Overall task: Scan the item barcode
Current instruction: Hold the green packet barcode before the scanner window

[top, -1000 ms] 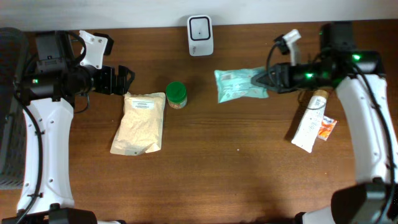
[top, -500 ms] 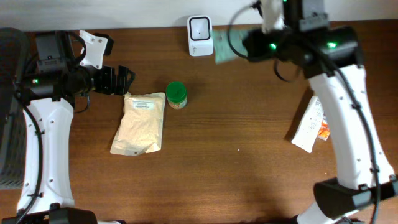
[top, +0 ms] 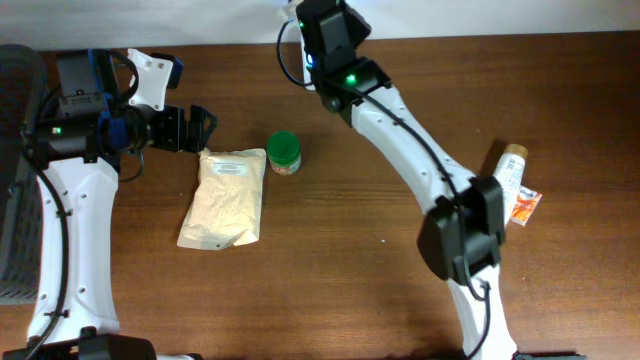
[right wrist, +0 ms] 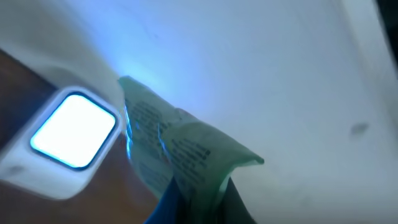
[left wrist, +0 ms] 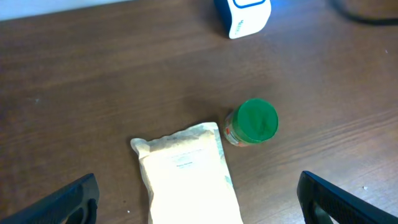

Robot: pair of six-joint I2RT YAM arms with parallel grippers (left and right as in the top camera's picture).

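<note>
At the back of the tabletop (top: 350, 280), right hand (right wrist: 198, 208) pinched shut on green packet (right wrist: 180, 155), held just beside glowing white scanner (right wrist: 68, 134), packet's print too blurred to read, left hand (top: 200, 128) spread wide and empty near beige pouch (top: 224, 195), its label illegible, green-lidded jar (top: 284, 152) alongside.

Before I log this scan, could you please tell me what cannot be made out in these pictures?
Overhead: right arm hides scanner and packet.
Right wrist: packet's print blurred, barcode unreadable.
Left wrist: scanner cut off by top edge.
</note>
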